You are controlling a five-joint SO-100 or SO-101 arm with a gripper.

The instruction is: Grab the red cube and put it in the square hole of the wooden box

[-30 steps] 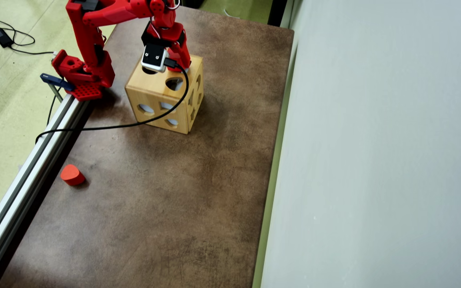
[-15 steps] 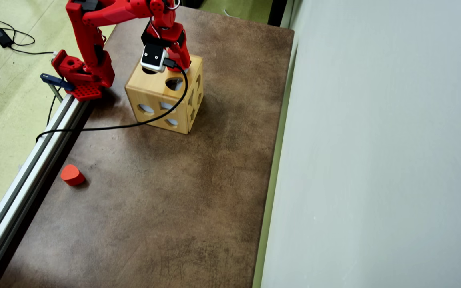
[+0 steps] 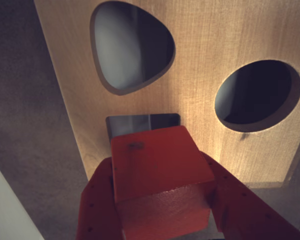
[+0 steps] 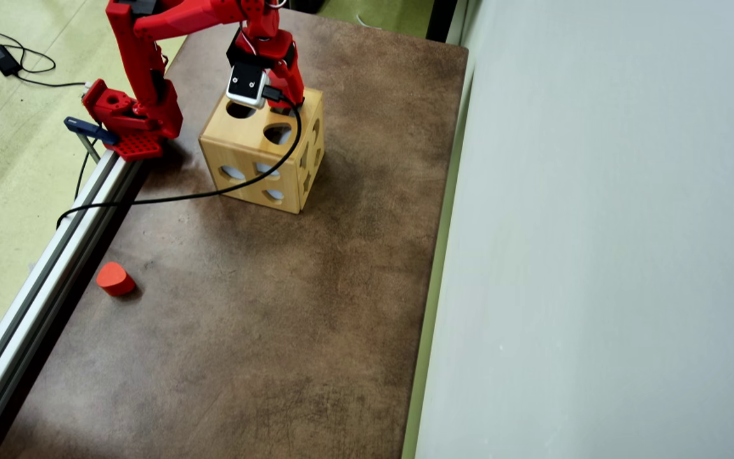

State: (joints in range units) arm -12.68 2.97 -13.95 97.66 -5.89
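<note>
In the wrist view the red cube [image 3: 160, 175] sits clamped between my gripper's [image 3: 159, 176] two red fingers [image 3: 97, 200], so the gripper is shut on it. Just beyond the cube's far edge a strip of the dark square hole [image 3: 140, 121] shows; the cube covers the rest of it. The hole is cut in the top face of the wooden box [image 3: 200, 50], beside a teardrop cutout [image 3: 130, 45] and a round cutout [image 3: 255, 95]. In the overhead view the arm hangs over the far part of the wooden box [image 4: 239, 143], and its wrist camera [image 4: 247, 85] hides the cube.
An orange-red block with a rounded side [image 4: 115, 279] lies near the table's left edge, by the metal rail [image 4: 35, 306]. A black cable [image 4: 182, 199] runs from the wrist camera across the box front to the rail. A pale wall [image 4: 596, 229] bounds the table's right side.
The wrist has shifted slightly toward the far edge of the box, uncovering the round cutout on its top face in the overhead view. The box and the orange-red block have not moved.
</note>
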